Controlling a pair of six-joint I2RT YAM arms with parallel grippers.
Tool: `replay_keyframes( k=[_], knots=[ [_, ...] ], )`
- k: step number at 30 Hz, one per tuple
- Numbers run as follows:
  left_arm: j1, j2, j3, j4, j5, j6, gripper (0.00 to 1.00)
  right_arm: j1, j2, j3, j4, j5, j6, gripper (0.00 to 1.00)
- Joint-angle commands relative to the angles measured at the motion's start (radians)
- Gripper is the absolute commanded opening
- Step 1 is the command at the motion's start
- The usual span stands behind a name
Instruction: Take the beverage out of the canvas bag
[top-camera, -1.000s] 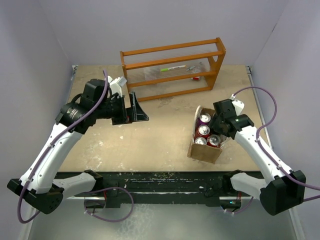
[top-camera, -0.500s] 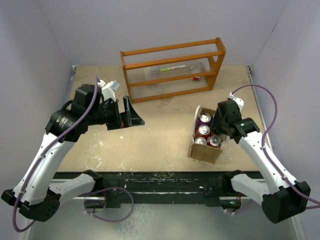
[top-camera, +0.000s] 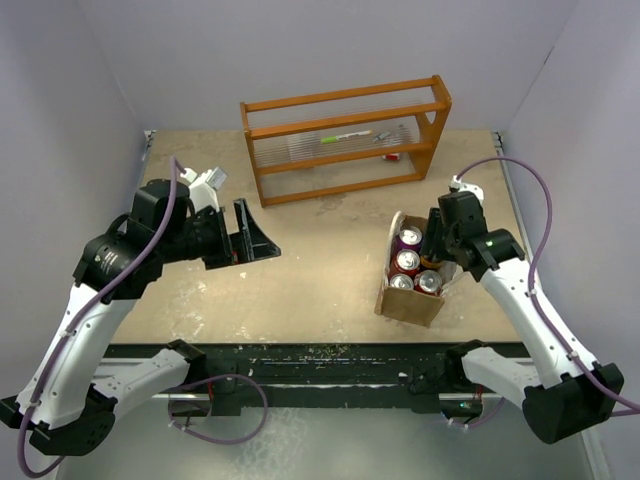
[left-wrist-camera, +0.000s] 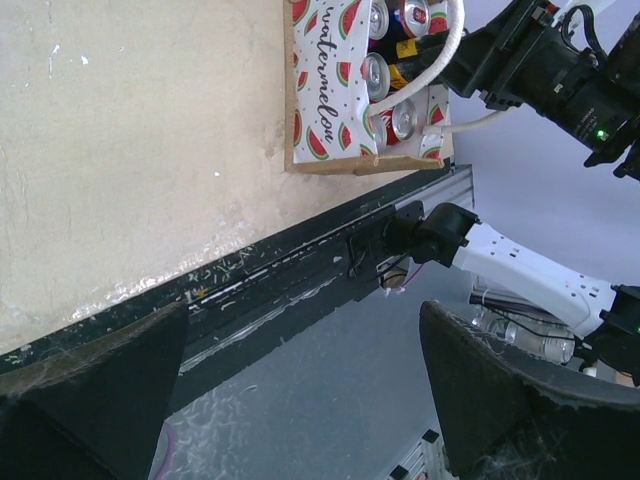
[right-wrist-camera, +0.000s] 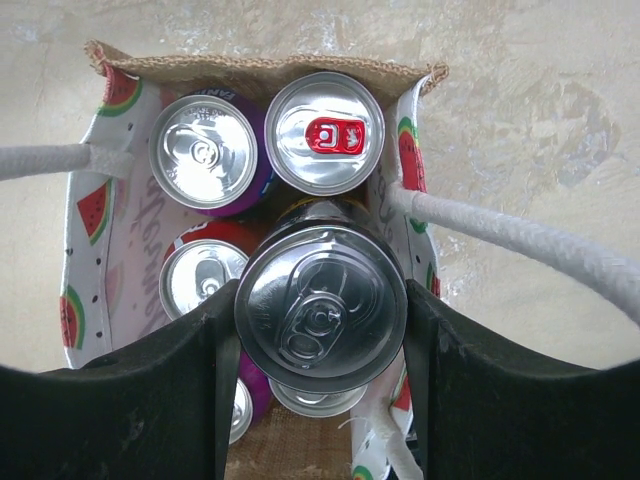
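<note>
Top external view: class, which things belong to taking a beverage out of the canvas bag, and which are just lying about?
Job: canvas bag, other cans, raised can, right pincer gripping it.
Lying about: orange rack, green marker, idle left pincer.

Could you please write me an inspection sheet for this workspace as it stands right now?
Surface: tan table, scuffed, with white smears.
Job's things: canvas bag upright on the right half, packed with cans; one dark can is clamped in the right claw.
Clutter: orange wooden rack at the back, holding a green marker and a small red item.
Grippers: right claw shut on the dark can; left claw open, empty, held above the table's left side.
Cables: a purple cable loops off each arm; the bag's white handle passes close to the right claw.
Surroundings: plain pale walls on three sides.
</note>
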Motion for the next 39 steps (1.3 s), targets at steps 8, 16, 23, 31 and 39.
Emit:
replay_keyframes(
  k=[8, 16, 23, 31, 39],
  knots=[
    [0.004, -0.027, -0.024, 0.004, -0.01, -0.023, 0.99, -0.003, -0.004, 0.181, -0.033, -0.067, -0.055, 0.01],
    [0.004, -0.014, -0.029, 0.011, -0.004, -0.014, 0.99, -0.003, -0.01, 0.282, -0.101, -0.086, -0.055, 0.01],
    [0.004, -0.004, -0.034, 0.012, -0.01, -0.004, 0.99, -0.003, 0.004, 0.363, -0.172, -0.119, -0.015, 0.01],
    [0.004, 0.005, -0.033, 0.013, -0.014, 0.001, 0.99, -0.003, 0.021, 0.487, -0.246, -0.115, -0.031, 0.01],
    [0.003, 0.014, -0.04, 0.014, -0.013, 0.006, 0.99, -0.003, 0.008, 0.554, -0.196, -0.17, -0.167, 0.0]
  ],
)
